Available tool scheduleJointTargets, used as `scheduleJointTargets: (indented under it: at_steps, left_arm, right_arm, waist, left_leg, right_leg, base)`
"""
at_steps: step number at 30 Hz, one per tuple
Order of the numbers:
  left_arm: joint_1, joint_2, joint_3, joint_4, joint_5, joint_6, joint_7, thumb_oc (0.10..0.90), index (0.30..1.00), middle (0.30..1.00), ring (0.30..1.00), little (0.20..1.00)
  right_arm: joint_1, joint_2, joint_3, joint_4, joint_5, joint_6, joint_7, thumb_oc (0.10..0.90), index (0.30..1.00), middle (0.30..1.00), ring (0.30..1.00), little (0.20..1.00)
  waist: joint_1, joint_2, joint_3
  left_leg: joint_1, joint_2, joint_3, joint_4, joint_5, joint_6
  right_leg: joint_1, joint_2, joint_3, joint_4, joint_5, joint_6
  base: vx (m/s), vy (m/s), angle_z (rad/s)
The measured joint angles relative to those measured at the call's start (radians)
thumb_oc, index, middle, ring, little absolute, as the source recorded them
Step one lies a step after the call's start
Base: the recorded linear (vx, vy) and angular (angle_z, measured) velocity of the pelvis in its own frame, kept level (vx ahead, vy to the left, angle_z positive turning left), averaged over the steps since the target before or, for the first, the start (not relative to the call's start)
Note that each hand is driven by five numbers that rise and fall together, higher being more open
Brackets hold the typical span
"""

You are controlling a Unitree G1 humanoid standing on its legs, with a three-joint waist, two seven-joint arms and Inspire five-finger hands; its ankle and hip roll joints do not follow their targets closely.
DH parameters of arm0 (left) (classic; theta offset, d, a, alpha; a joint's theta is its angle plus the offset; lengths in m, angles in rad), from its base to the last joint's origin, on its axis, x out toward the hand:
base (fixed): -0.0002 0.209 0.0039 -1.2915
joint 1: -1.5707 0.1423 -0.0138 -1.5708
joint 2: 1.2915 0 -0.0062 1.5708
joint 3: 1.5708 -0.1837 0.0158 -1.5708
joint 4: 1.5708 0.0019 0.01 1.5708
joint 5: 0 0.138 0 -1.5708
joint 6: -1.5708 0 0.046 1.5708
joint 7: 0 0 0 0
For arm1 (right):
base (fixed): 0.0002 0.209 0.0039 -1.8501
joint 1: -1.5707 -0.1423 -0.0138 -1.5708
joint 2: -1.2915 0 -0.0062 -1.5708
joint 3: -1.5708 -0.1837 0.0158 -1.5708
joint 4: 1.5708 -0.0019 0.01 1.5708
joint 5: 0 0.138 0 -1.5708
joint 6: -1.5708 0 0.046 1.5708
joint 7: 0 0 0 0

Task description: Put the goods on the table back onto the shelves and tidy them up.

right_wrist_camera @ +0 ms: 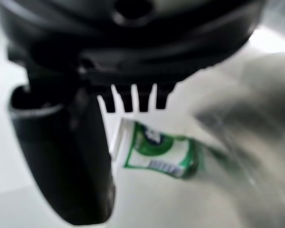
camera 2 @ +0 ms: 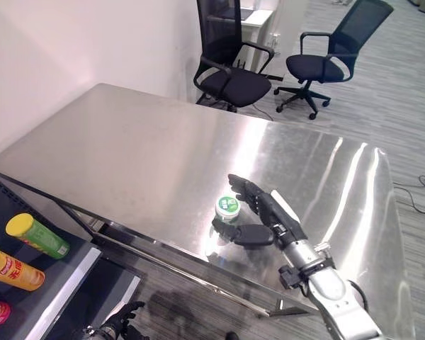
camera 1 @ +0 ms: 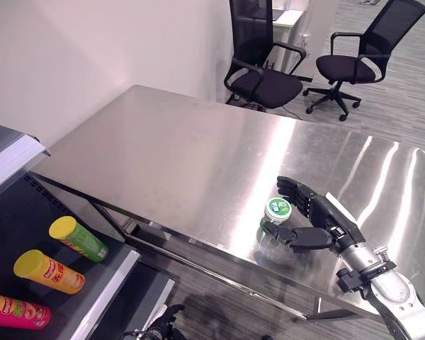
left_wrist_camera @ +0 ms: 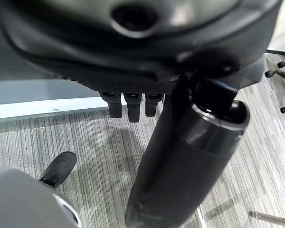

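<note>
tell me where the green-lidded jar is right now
The jar stands on the steel table near its front edge, toward the right in the eye views, between the thumb and fingers of the right robot hand.

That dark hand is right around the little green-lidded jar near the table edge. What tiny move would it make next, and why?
Probably close the fingers and thumb on the jar. The right hand brackets the green-lidded jar, fingers behind it and thumb in front, but they look spread rather than clamped. The jar stands upright on the steel table, so a firm grip should come before lifting it toward the shelf.
</note>
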Motion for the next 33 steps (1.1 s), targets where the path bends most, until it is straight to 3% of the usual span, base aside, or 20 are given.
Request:
scheduleJointTargets:
  at_steps: [23, 27, 29, 30, 32, 33]
  left_arm:
    - [-0.006, 0.003, 0.001, -0.001, 0.0, 0.0, 0.002, 0.8, 0.9, 0.9, 0.9, 0.9]
    - [-0.007, 0.003, 0.001, 0.0, 0.0, 0.0, 0.004, 0.8, 0.9, 0.9, 0.9, 0.9]
    - [-0.006, 0.003, 0.001, -0.001, 0.001, 0.0, 0.006, 0.8, 0.9, 0.9, 0.9, 0.9]
    - [-0.006, 0.003, 0.001, -0.001, 0.001, 0.0, 0.006, 0.8, 0.9, 0.9, 0.9, 0.9]
    - [-0.005, 0.003, 0.002, -0.001, 0.001, 0.0, 0.006, 0.8, 0.9, 0.9, 0.9, 0.9]
    - [-0.006, 0.003, 0.002, -0.001, 0.0, 0.0, 0.007, 0.8, 0.9, 0.9, 0.9, 0.9]
  right_arm:
    - [-0.012, 0.04, 0.033, 0.045, -0.049, 0.001, -0.021, 0.8, 0.9, 0.9, 0.9, 0.9]
    - [-0.015, 0.058, 0.034, 0.045, -0.064, 0.001, -0.021, 0.725, 0.787, 0.787, 0.787, 0.787]
    - [-0.016, 0.064, 0.034, 0.045, -0.064, 0.001, -0.022, 0.562, 0.542, 0.542, 0.542, 0.542]
    - [-0.017, 0.065, 0.034, 0.045, -0.065, 0.001, -0.022, 0.502, 0.453, 0.453, 0.453, 0.453]
    - [-0.02, 0.065, 0.039, 0.045, -0.074, 0.001, -0.024, 0.433, 0.349, 0.349, 0.349, 0.349]
    - [-0.026, 0.065, 0.045, 0.046, -0.081, 0.001, -0.025, 0.427, 0.34, 0.34, 0.34, 0.34]
  waist:
    - [0.005, -0.02, 0.013]
    - [0.006, -0.02, 0.013]
    - [0.006, -0.02, 0.013]
    - [0.007, -0.02, 0.013]
    - [0.007, -0.02, 0.013]
    - [0.007, -0.02, 0.013]
  left_leg:
    - [0.01, 0.0, -0.022, 0.0, 0.0, 0.0]
    - [0.01, 0.0, -0.022, 0.0, 0.0, 0.0]
    - [0.01, 0.0, -0.023, 0.0, 0.0, 0.0]
    - [0.01, 0.0, -0.023, 0.0, 0.0, 0.0]
    - [0.01, 0.0, -0.024, 0.0, 0.0, 0.0]
    - [0.01, 0.0, -0.024, 0.0, 0.0, 0.0]
  right_leg:
    - [0.044, -0.001, -0.028, -0.034, 0.001, 0.0]
    - [0.044, -0.001, -0.029, -0.034, 0.001, 0.0]
    - [0.044, -0.001, -0.029, -0.034, 0.001, 0.0]
    - [0.044, -0.001, -0.029, -0.034, 0.0, 0.0]
    - [0.045, -0.001, -0.03, -0.034, 0.001, 0.0]
    - [0.045, -0.001, -0.03, -0.034, 0.001, 0.0]
  base:
    - [0.0, 0.003, 0.03]
    - [0.0, 0.0, 0.0]
    - [0.0, 0.0, 0.0]
    - [0.0, 0.0, 0.0]
    - [0.0, 0.0, 0.0]
    - [0.0, 0.0, 0.0]
